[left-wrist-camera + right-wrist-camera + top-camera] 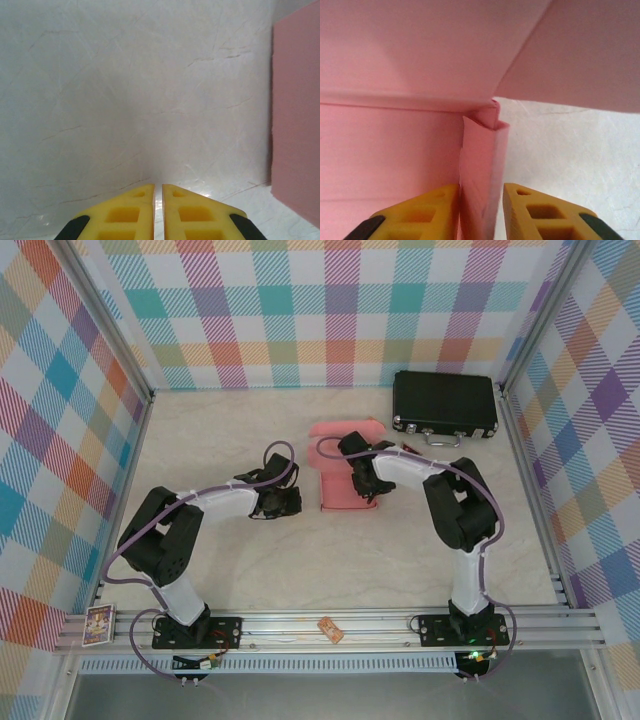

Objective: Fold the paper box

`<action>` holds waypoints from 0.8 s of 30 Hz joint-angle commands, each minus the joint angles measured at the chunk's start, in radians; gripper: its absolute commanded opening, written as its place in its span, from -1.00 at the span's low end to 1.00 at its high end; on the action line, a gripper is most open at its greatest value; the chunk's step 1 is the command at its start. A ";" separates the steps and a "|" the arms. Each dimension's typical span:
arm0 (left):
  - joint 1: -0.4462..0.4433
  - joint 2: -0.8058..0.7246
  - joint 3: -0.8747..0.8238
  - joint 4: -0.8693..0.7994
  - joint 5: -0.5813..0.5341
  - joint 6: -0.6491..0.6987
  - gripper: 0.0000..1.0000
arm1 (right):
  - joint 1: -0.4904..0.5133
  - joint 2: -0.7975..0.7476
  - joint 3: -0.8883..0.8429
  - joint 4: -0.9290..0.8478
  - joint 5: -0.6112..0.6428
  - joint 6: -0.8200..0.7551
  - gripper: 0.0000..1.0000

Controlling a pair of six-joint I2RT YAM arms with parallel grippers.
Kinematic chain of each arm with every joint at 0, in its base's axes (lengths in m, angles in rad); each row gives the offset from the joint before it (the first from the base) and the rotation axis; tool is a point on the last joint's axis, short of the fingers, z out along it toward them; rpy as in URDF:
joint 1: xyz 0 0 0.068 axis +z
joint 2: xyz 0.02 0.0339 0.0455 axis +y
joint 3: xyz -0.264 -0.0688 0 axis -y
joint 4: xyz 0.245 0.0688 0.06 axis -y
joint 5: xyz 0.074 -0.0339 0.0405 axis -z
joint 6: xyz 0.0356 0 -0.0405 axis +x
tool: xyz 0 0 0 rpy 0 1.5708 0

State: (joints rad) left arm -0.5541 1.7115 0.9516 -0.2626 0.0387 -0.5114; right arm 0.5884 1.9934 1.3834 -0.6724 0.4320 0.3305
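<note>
Left hand (283, 502) sits low over the pale marbled desk (220, 440), yellow fingers pressed together with only a hairline slit between them, nothing held. Its wrist view shows bare desk ahead of it. The salmon-pink thin-cardboard paper box (335, 485) lies just to the left hand's right, near but apart, about mid-desk. It is half formed: a flat base panel with its long axis running left to right, a raised back part at the far end, and flaps not yet closed. Right hand (365, 485) is the one on the box, at its right edge, so it is the nearer arm by far. In the right wrist view its jaws stand partly apart astride an upright side wall (482, 145) of doubled cardboard. The left finger is against the wall and a sliver of gap shows on the other side, so it looks like a loose straddle, not a pinch. A wide pink flap overhangs above. The surface is clean and matte with crisp creases. Far right at the back, well apart, sits a black hard case (445, 402).
</note>
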 commanded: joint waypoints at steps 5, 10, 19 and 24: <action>0.005 -0.023 0.018 -0.044 -0.013 0.013 -0.76 | -0.007 -0.090 -0.013 -0.028 -0.052 0.007 -0.23; 0.005 -0.021 0.021 -0.040 -0.007 0.016 -0.76 | -0.011 -0.125 -0.032 -0.031 -0.092 0.019 -0.22; 0.010 -0.063 0.037 -0.026 -0.019 0.038 -0.55 | -0.078 -0.311 -0.182 0.090 -0.288 0.054 -0.16; 0.028 -0.087 0.041 0.034 0.018 0.050 -0.39 | -0.129 -0.422 -0.276 0.162 -0.400 0.055 -0.10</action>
State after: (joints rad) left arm -0.5438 1.6581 0.9672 -0.2691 0.0364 -0.4778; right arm 0.4805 1.6196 1.1450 -0.5713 0.1333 0.3691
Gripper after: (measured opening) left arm 0.299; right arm 0.448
